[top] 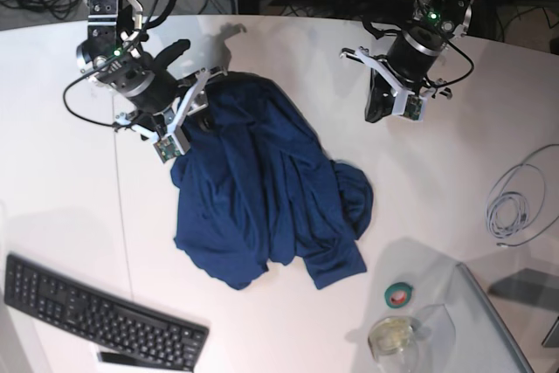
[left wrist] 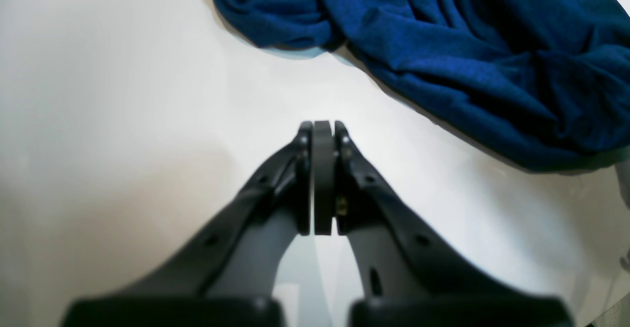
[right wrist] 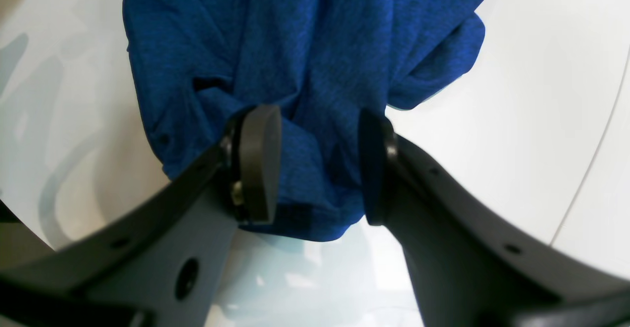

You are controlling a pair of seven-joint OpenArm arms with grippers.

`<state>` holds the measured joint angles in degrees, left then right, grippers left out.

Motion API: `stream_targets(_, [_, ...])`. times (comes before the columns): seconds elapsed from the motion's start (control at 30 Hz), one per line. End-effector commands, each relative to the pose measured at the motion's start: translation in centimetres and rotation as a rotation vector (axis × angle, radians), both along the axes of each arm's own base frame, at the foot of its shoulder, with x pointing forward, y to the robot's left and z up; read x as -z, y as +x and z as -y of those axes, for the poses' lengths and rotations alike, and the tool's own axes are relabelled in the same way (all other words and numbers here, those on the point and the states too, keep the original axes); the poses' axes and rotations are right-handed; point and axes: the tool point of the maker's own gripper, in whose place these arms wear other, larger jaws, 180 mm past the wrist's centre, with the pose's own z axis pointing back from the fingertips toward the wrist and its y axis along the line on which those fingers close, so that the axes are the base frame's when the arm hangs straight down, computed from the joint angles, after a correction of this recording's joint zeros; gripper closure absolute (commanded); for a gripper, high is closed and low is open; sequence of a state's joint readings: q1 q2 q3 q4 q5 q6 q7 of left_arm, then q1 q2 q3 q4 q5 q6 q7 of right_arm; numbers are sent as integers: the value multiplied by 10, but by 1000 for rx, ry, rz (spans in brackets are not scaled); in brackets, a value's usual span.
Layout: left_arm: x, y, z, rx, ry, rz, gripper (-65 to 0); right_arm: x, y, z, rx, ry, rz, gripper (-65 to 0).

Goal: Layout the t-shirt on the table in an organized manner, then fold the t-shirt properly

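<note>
On the table (top: 288, 338) lies one t-shirt (top: 266, 194), a single dark navy heap bunched in folds near the middle of the white top. Two grippers are in view. One, the right gripper (right wrist: 317, 164), sits at the shirt's upper edge with its two pads spread apart and blue cloth lying between them; neither pad is pressed onto the cloth. Its partner, the left gripper (left wrist: 323, 135), hangs over bare table well apart from the shirt, its two pads pressed flat together with nothing between them. Elsewhere stand one black keyboard (top: 96, 316), one green tape roll (top: 401, 294), one clear cup (top: 393, 335) and one coiled grey cable (top: 515, 207).
</note>
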<state>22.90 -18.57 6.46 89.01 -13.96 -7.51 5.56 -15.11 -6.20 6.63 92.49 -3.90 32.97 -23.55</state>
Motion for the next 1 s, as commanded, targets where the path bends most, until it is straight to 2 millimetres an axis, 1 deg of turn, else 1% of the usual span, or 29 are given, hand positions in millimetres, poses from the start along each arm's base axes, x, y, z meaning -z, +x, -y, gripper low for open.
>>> stream_targets(0.0, [-9, 5, -1, 0, -5, 37, 0, -10, 9, -3, 7, 23, 42, -243])
stream_targets(0.53, [-9, 5, -1, 0, -5, 37, 0, -11, 10, -1, 13, 21, 43, -243])
stream_targets(0.57, [-9, 5, -1, 0, -5, 37, 0, -12, 15, 2, 33, 17, 51, -243])
stream_targets(0.67, [-9, 5, -1, 0, -5, 37, 0, -16, 34, 27, 195, -19, 75, -248])
stream_targets(0.73, [-9, 4, -2, -1, -3, 36, 0, -22, 47, 37, 258, -33, 97, -249])
stream_targets(0.83, [-8, 2, -3, -2, -3, 30, 0, -18, 63, 37, 261, -31, 91, -249])
stream_targets(0.9, [-7, -2, -4, -1, -1, 24, 0, -6, 69, 34, 257, -26, 61, -249])
stream_targets(0.97, [-7, -2, -9, 5, 13, 25, 0, 7, 73, 30, 250, -22, 24, -249])
